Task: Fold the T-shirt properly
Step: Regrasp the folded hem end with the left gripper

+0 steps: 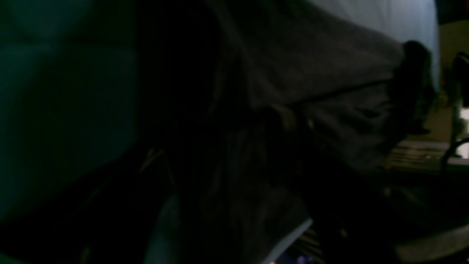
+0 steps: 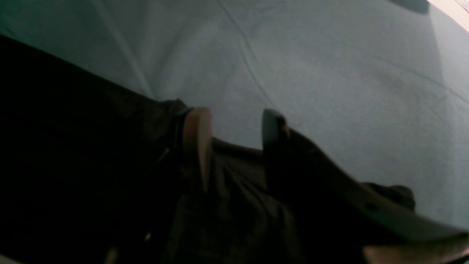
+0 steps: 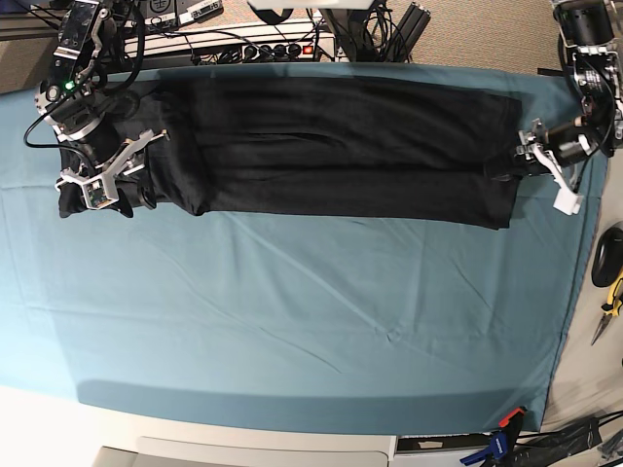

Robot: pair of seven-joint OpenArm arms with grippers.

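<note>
On the left of the base view, the right gripper (image 3: pixel 115 175) hung over the sleeve end of the T-shirt (image 3: pixel 331 146), its black fingers (image 3: pixel 97 185) pointing down toward the near edge of the dark fabric. From the right wrist camera the two fingertips stood plainly apart, one tan pad (image 2: pixel 198 143) and one grey pad (image 2: pixel 273 139), with bunched dark cloth lying between and below them and the teal cloth (image 2: pixel 311 66) showing in the gap above. Whether they pinched the fabric or merely straddled it I could not tell.

Across the middle, the T-shirt lay stretched out as a long dark band along the far half of the table, folded lengthwise (no print showed on the upper side), its near edge running fairly straight from the sleeve at the left to the hem at the right. It rested on the teal cloth (image 3: pixel 292 311), which covered nearly the whole tabletop and lay bare in front of the shirt, with a few creases.

At the right end, the left gripper (image 3: pixel 550 165) sat at the shirt's edge, level with the hem corner. Its wrist camera was mostly dark, filled with grey-black folds of the T-shirt (image 1: pixel 322 73) close against the lens and a strip of pale cloth beyond; its jaws stood part open, though a grasp on the fabric could not be made out.
</note>
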